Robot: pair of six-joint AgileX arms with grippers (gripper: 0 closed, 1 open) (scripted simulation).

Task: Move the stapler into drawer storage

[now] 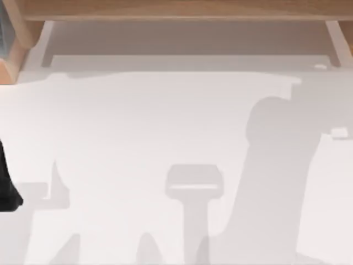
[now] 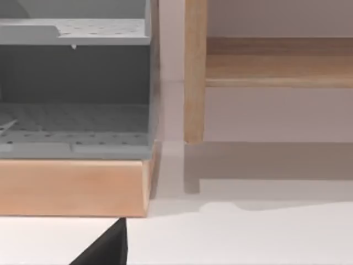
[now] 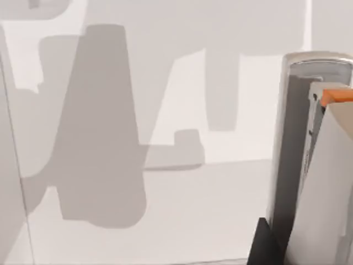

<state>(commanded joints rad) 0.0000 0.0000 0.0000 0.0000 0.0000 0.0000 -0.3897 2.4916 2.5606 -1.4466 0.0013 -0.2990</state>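
White bench is crossed by arm shadows. Against the right gripper, the stapler is seen upright; whether it is clasped cannot be told. Left arm is parked at the left edge.

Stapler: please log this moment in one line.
light-grey rounded stapler: close to right wrist camera | left arm: parked at left | grey drawer unit: on wooden base

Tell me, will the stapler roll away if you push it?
Probably not: the stapler looks long with flat sides, so it should slide, not roll. It seems hard and stiff. Its smooth shell might slip on the smooth table.
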